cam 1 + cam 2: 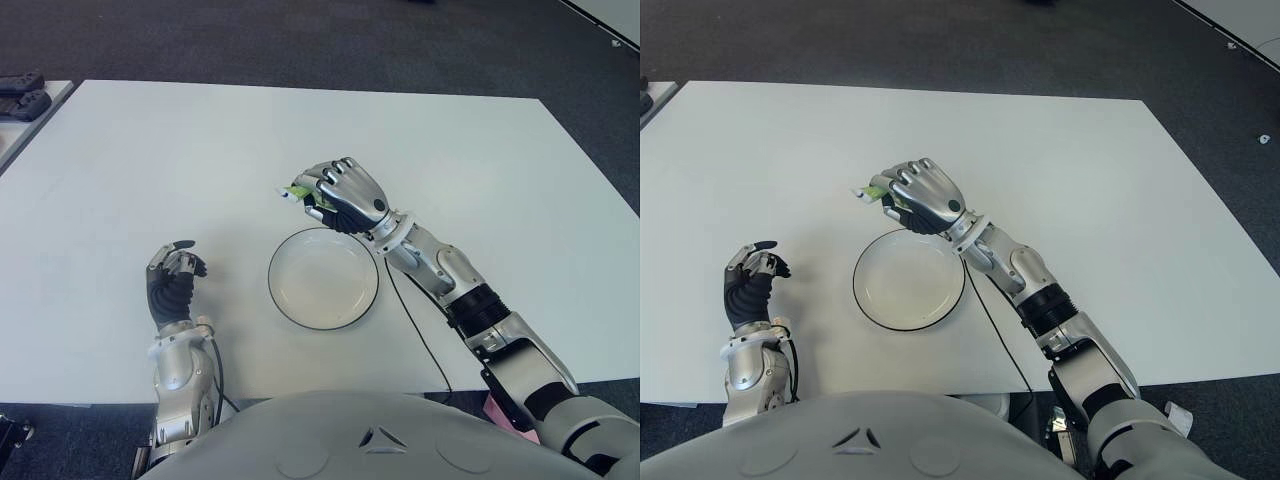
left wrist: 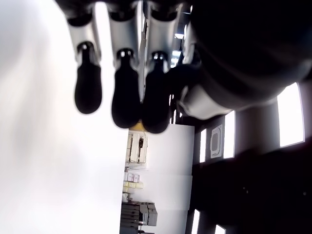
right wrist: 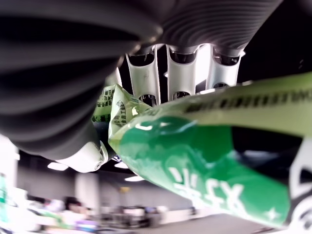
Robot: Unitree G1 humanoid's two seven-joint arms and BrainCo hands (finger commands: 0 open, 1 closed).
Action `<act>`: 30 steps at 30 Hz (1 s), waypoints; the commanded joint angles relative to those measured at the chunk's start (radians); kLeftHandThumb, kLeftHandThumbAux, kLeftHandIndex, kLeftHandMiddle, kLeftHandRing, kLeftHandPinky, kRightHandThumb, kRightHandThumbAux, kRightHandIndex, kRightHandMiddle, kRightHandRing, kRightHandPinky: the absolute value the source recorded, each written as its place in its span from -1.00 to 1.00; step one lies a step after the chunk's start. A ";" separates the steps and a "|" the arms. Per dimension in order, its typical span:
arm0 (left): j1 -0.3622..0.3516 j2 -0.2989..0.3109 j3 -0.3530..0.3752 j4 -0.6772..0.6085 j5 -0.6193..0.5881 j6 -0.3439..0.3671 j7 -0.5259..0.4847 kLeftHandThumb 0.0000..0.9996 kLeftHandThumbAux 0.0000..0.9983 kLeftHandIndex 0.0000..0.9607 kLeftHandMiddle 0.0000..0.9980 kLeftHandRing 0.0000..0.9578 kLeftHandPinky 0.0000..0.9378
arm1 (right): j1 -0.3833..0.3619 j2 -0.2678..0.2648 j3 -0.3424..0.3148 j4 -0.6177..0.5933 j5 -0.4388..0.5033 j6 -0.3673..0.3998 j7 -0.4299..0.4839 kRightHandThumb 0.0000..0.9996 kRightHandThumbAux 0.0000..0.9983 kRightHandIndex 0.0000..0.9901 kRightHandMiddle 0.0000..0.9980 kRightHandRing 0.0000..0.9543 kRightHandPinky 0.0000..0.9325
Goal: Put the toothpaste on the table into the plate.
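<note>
A green toothpaste tube (image 1: 293, 192) with a flat white end sticks out of my right hand (image 1: 340, 196), whose fingers are curled round it. The right wrist view shows the green tube (image 3: 195, 161) held close against the fingers (image 3: 180, 73). The hand hangs just beyond the far rim of the white, dark-rimmed plate (image 1: 323, 279), which lies on the white table (image 1: 480, 170) and holds nothing. My left hand (image 1: 175, 272) shows left of the plate near the table's front edge, fingers curled and holding nothing (image 2: 122, 92).
A black cable (image 1: 415, 325) runs from my right arm across the table to its front edge. Dark objects (image 1: 22, 95) lie on a second surface at the far left. Dark carpet lies beyond the table.
</note>
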 commanded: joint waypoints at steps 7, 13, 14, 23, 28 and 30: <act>-0.029 -0.025 -0.015 0.023 0.032 0.007 0.016 0.40 0.45 -0.09 0.39 0.38 0.32 | -0.014 -0.004 0.028 0.068 -0.036 -0.043 -0.010 0.48 0.43 -0.11 0.75 0.82 0.89; -0.031 -0.023 -0.016 0.026 0.035 -0.003 0.015 0.39 0.45 -0.09 0.38 0.37 0.33 | 0.018 -0.020 0.039 0.059 -0.032 -0.041 0.032 0.48 0.43 -0.11 0.75 0.82 0.88; -0.031 -0.022 -0.016 0.027 0.035 -0.004 0.015 0.39 0.45 -0.09 0.38 0.37 0.33 | 0.022 -0.021 0.040 0.059 -0.032 -0.042 0.033 0.48 0.43 -0.11 0.75 0.81 0.88; -0.035 -0.009 -0.017 0.044 0.021 -0.038 -0.005 0.39 0.44 -0.09 0.38 0.37 0.33 | 0.055 -0.033 0.051 0.041 -0.065 -0.010 0.035 0.48 0.42 -0.11 0.75 0.84 0.89; -0.035 -0.004 -0.016 0.048 0.018 -0.040 -0.003 0.39 0.44 -0.09 0.39 0.38 0.34 | 0.085 -0.045 0.047 0.016 -0.090 0.027 0.051 0.44 0.42 -0.11 0.72 0.79 0.79; -0.035 -0.005 -0.014 0.046 0.016 -0.038 -0.001 0.39 0.44 -0.09 0.39 0.38 0.34 | 0.094 -0.061 0.047 0.000 -0.096 0.035 0.076 0.42 0.42 -0.11 0.66 0.72 0.68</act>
